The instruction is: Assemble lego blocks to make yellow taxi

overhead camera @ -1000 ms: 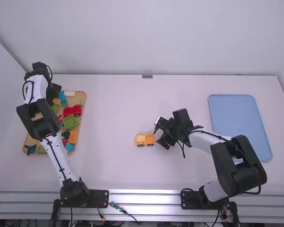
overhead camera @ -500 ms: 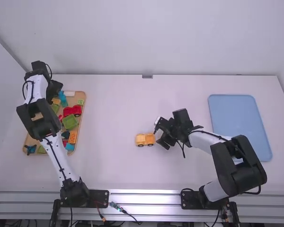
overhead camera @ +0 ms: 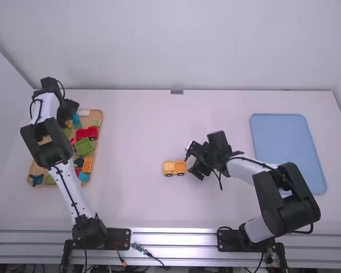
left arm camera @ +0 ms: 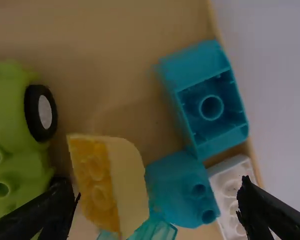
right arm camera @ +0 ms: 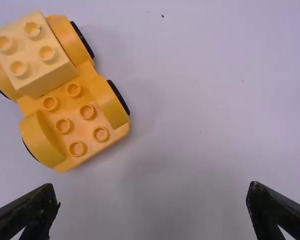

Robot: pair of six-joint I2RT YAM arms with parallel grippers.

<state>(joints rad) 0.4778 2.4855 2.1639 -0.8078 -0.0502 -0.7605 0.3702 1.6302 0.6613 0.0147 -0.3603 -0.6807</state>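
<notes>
Near the middle of the table (overhead camera: 227, 114), car (right arm camera: 75, 100): yellow, upright on its wheels (right arm camera: 119, 97), a pale block (right arm camera: 27, 49) seated at one end, bare studs (right arm camera: 88, 112) at the other.
Handling: hard plastic by its look, light and stiff, hardly fragile, but smooth, and likely to roll if nudged. I'd steady it across the body with both sides pinched evenly, low enough to leave the studs free for pressing.
Right tool (right arm camera: 152, 189): wide and empty, just beside the car; well placed, I'd judge, to brace it.
Tray (overhead camera: 100, 136): well off toward the left arm's side, full of loose pieces.
Yellow block (left arm camera: 127, 175): in the tray, close by a teal block (left arm camera: 180, 190), a green base (left arm camera: 20, 150) near its other side. Probably the next part wanted. Light and rigid too; its flat, parallel sides should give the surest hold, while the curved edge could slip.
Left tool (left arm camera: 159, 189): standing wide over the tray's far end, the yellow block and the teal one both between its fingers. Closing from here might catch the pair, so I'd centre it on the yellow first.
</notes>
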